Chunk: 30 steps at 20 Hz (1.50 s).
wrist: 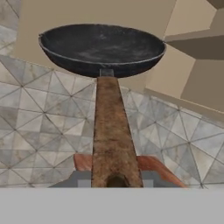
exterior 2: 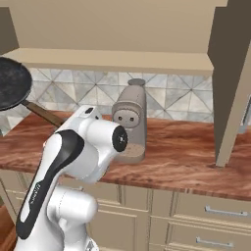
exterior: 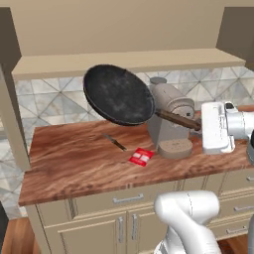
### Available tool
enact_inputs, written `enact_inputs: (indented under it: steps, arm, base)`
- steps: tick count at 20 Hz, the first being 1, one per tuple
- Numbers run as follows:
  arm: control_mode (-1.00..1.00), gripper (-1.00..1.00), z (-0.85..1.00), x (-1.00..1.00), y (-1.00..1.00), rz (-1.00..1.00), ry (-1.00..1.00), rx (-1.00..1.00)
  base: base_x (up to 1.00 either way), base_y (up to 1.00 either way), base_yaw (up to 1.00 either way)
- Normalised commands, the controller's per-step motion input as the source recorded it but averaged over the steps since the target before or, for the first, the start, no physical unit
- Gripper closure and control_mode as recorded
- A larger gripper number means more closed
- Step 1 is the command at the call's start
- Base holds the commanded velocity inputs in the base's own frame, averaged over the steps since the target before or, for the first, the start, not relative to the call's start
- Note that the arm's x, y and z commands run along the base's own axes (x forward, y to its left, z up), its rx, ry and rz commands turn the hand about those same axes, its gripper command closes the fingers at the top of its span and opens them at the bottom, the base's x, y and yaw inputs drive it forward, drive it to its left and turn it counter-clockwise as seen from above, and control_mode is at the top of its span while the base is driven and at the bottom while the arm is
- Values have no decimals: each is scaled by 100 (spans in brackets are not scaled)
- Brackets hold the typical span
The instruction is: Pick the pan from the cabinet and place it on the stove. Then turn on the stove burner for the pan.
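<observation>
The black pan point(exterior: 119, 94) hangs in the air above the wooden counter, tilted, with its worn grey inside facing the left base view. My gripper point(exterior: 200, 124) is shut on the end of its long brown handle point(exterior: 176, 119), to the pan's right. In the hand view the handle point(wrist: 110, 131) runs straight up from between my fingertips point(wrist: 79, 178) of the gripper point(wrist: 116, 180) to the pan point(wrist: 100, 46). The pan point(exterior 2: 12, 83) is at the left edge of the right base view. Above it is the beige cabinet point(exterior: 124, 62), standing open. The stove is out of view.
A grey coffee machine point(exterior: 171, 121) point(exterior 2: 130, 120) stands on the counter point(exterior: 74, 158) just behind the pan handle. A small knife point(exterior: 115, 142) and a red packet point(exterior: 141, 157) lie to the left of it. An open cabinet door point(exterior 2: 230, 83) juts out at the right. Drawers point(exterior: 128, 199) sit below.
</observation>
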Motion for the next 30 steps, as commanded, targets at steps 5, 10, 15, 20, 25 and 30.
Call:
enact_inputs:
  steps: [5,10,15,20,25,30]
  arm:
    - [100,100,0,0,0,0,0,0]
    - [100,100,0,0,0,0,0,0]
    - [100,100,0,0,0,0,0,0]
    - [100,100,0,0,0,0,0,0]
    - [100,100,0,0,0,0,0,0]
    - [100,100,0,0,0,0,0,0]
  base:
    - [-74,-3,-17]
    - [-57,-7,-23]
    - [-26,-27,-25]
    - [-23,-39,-27]
    - [-26,-31,-35]
    - [-27,-41,-35]
